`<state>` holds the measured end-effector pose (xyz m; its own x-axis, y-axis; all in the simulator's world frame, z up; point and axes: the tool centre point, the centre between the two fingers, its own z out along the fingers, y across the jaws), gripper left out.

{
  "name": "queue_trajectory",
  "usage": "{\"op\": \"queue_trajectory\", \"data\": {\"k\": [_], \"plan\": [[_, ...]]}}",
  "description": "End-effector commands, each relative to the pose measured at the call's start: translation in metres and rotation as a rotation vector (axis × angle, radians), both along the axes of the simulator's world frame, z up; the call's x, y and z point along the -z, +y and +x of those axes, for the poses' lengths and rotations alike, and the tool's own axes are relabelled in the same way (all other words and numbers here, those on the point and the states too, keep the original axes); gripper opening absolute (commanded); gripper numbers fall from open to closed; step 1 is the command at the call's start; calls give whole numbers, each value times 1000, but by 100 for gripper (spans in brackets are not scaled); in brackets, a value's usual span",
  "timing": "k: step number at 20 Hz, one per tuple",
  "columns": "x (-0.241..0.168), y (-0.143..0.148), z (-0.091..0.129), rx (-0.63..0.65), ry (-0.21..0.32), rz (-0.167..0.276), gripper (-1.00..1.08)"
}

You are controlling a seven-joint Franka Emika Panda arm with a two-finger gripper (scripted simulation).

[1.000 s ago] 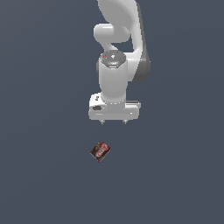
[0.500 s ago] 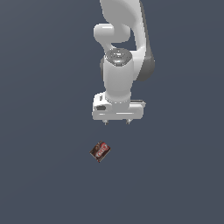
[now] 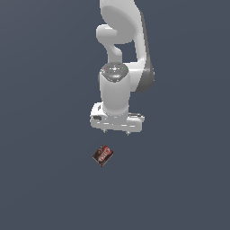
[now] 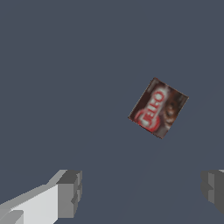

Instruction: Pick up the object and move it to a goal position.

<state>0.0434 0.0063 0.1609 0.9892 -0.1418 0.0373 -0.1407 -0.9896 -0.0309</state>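
White Panda arm pointing down over flat dark grey-blue floor (image 3: 40,188). White gripper with grey fingers (image 3: 116,132) has jaws spread wide, nothing between them; wrist view shows grey finger pads (image 4: 70,192) far apart. Small dark brown rectangular box with red-and-white label (image 3: 103,155) lies flat on floor, label up, rotated diagonally. Box sits below gripper in exterior view, slightly toward exterior view's left, clear of both fingers, no contact.

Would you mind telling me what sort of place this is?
Probably a simulated test scene: a plain, featureless grey floor, one white robot arm, and a single small brown box.
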Motion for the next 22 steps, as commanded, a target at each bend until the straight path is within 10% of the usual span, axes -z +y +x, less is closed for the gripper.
{"op": "queue_trajectory", "data": {"k": [1,22], "plan": [[10,-8,7,66,7,2,100],[93,-65,49,554,47,-12,100]]}}
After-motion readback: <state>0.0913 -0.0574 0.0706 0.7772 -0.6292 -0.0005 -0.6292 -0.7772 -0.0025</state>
